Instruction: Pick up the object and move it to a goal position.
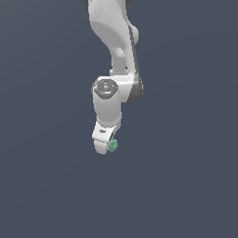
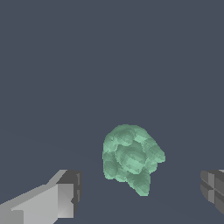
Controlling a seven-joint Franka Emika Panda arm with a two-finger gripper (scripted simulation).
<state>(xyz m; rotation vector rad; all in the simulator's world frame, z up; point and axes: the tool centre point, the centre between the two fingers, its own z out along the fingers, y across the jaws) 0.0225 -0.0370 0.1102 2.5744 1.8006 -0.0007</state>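
At the low end of the arm, the pincer (image 1: 108, 148) is seen pointing downward over a plain dark grey surface. In the wrist view its fingers (image 2: 65, 199) are spread wide, one showing at each side of the frame, and neither is touching anything. Nothing is held.

The object (image 2: 131, 157), a bumpy green lump, is found between the two fingers and apart from both, with clear grey showing on either side. It sits somewhat nearer one finger than the other, so the gap is not quite centred on it. In the exterior view the object (image 1: 113, 146) shows only as a small green patch just at the exterior view's right of the pincer tip, mostly hidden by the white finger housing. Whether the fingertips have reached the object's height cannot be told.

The lump is roundish, with a slight taper to one end; its long axis appears to run obliquely to the line joining the fingers. No goal marker is visible in either view.

Judged step: the approach is nearly finished and closing comes next. A small sideways correction may be wanted first, lest the lump be nudged by the nearer finger.
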